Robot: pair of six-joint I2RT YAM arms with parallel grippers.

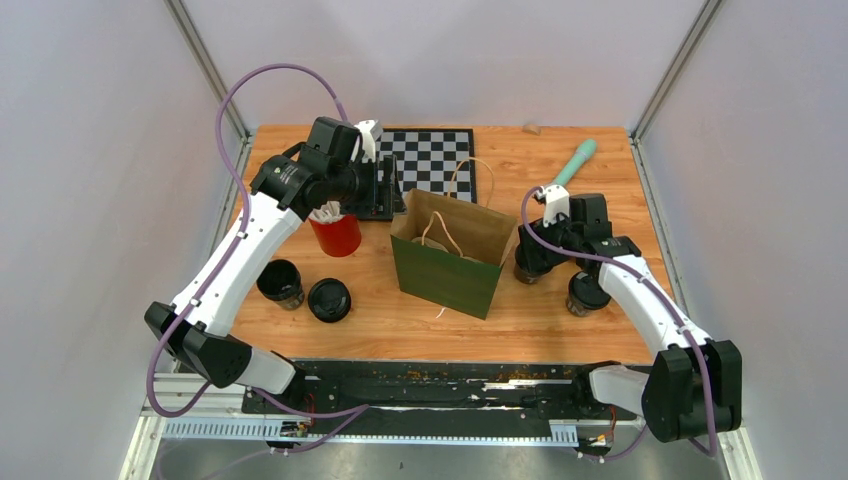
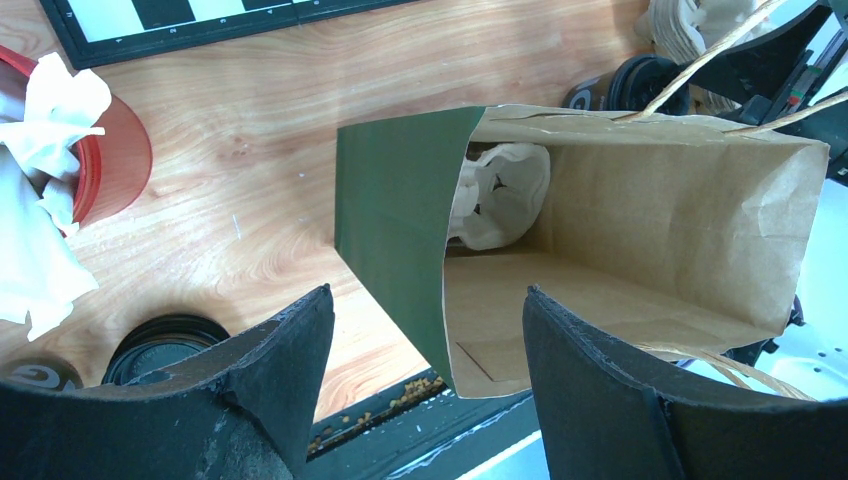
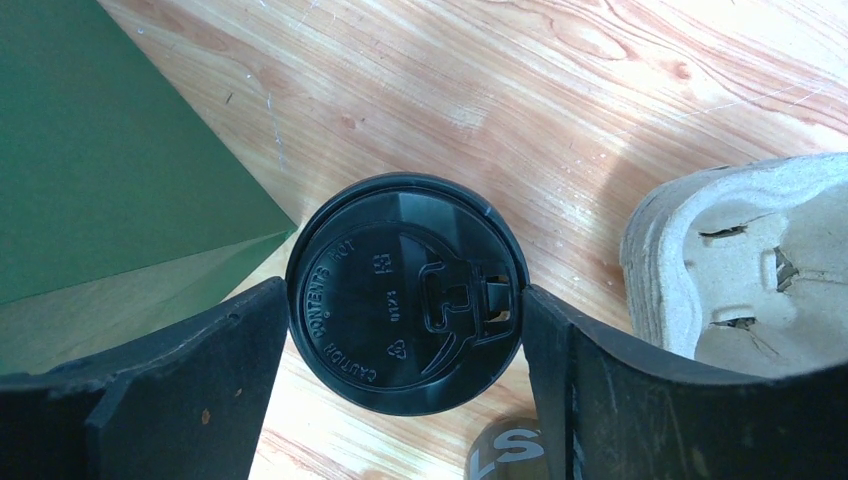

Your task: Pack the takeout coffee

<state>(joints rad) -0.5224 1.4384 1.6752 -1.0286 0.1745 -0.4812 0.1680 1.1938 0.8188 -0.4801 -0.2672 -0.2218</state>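
Coffee cup (image 3: 405, 295) between wide right jaws, left jaws wide, empty

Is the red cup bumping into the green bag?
Apart. The left wrist view shows bare wood of the table between the red cup and the green bag.

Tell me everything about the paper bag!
The bag is paper, dark green outside, plain brown inside, with thin looped handles. It stands upright, top open, in the middle of the wooden table. Something pale lies at its bottom. No claw touches it; the left claw hovers at its open mouth.
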